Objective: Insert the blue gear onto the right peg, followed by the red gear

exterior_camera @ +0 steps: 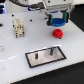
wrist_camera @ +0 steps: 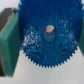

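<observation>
The white bench (exterior_camera: 15,60) carries everything, and the biggest item on it is the grey rectangular plate (exterior_camera: 45,56) with its black border, lying toward five o'clock from the bench's middle in the exterior view. Two pins rise from the plate: the right peg (exterior_camera: 51,51), dark and upright, and a shorter, fainter pin (exterior_camera: 38,56) at about eight o'clock from it. Nothing sits on either pin, and the air above the plate is free.

At ten o'clock from the plate stands a small cream-coloured block (exterior_camera: 19,28) with dark markings, well apart from the rest. The red gear (exterior_camera: 58,33) lies on the bench at one o'clock from the plate, near it but not touching.

Above the red gear, at roughly twelve o'clock from it, hangs the end effector (exterior_camera: 57,21), clenched on the blue gear (exterior_camera: 57,22), which is off the bench. In the wrist view the blue gear (wrist_camera: 49,36) fills most of the picture, with a greenish finger (wrist_camera: 10,40) pressed against its toothed rim on one side; a little red shows through its centre hole.
</observation>
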